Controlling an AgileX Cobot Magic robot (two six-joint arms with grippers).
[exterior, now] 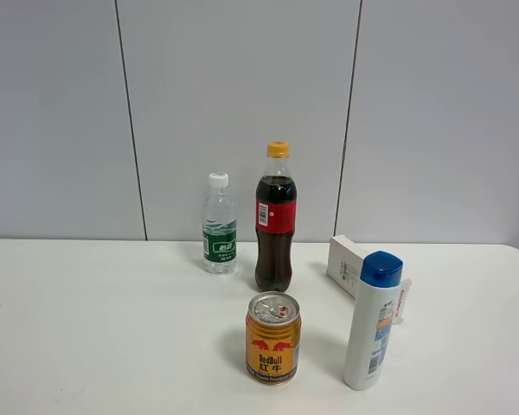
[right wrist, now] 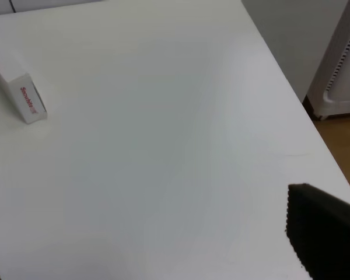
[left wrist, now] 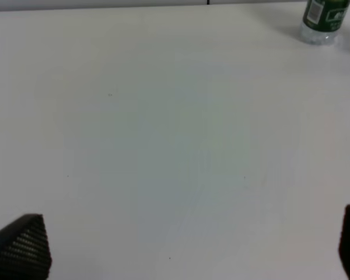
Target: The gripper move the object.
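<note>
The flat white cardboard box [exterior: 347, 262] lies on the white table at the right, partly hidden behind a white blue-capped bottle [exterior: 374, 320]. Its end with small red lettering shows in the right wrist view [right wrist: 27, 99]. My right gripper [right wrist: 157, 245] is open and empty over bare table, well apart from the box; one dark finger [right wrist: 326, 233] shows. My left gripper [left wrist: 186, 248] is open and empty over bare table, with dark fingertips [left wrist: 20, 248] at both lower corners. Neither gripper shows in the exterior high view.
A water bottle [exterior: 219, 225] with a green label, a cola bottle [exterior: 276, 220] and a Red Bull can [exterior: 273, 337] stand mid-table. The water bottle also shows in the left wrist view [left wrist: 324, 20]. The table's right edge [right wrist: 291, 93] borders a white appliance [right wrist: 344, 64].
</note>
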